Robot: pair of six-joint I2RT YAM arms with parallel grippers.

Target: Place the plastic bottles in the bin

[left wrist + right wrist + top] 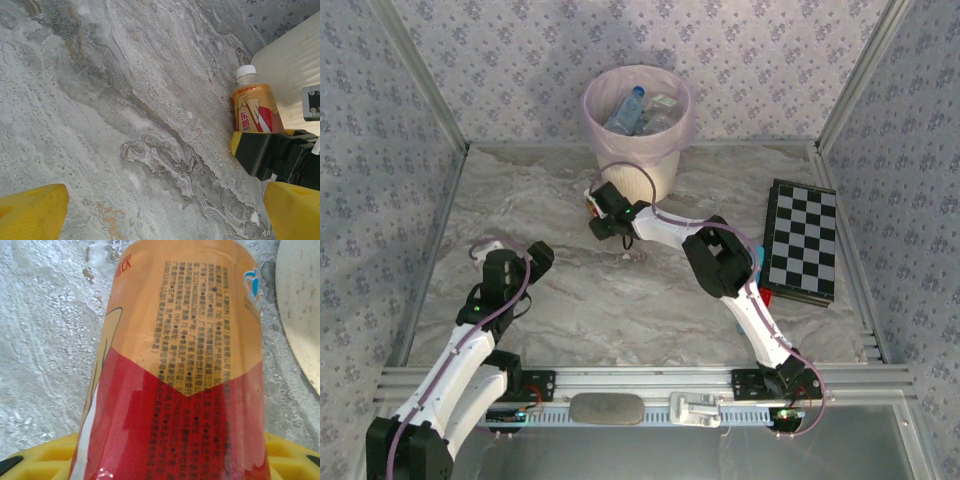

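As jaws clasp bottle (252, 107), right arm (720, 260) outstretched

— What sort of place are you in?
— Probably a lab test cell: floral-papered panels (620, 40) wall your marble-look tabletop (570, 290), aluminium rails (650, 378) frame it, and robot arms (750, 310) are bolted to its near edge.

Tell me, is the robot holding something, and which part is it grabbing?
The right gripper grips the orange-red bottle low on its body, on the label's red part. The left gripper is open, holding nothing.
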